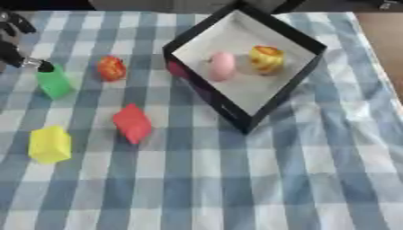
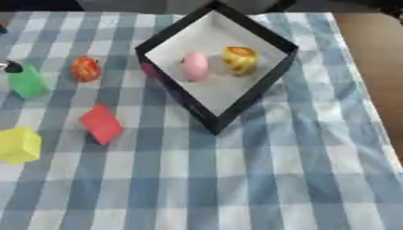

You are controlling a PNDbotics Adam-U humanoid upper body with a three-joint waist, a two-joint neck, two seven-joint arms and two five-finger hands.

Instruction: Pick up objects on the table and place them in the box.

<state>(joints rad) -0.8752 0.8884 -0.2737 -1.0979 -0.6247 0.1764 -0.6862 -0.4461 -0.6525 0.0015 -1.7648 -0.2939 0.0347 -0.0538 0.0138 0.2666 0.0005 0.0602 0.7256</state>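
Left hand [image 1: 14, 47] at the green block [image 1: 53, 81], well left of the box [image 1: 236, 114] — fingertip touching its top, whether fingers have closed I cannot tell — it should straddle the block squarely before lifting.

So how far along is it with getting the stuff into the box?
Done: a pink object and a yellow-orange one lie inside the box. In hand: the left hand reaches the green block. Left: orange-red object, red block, yellow block.
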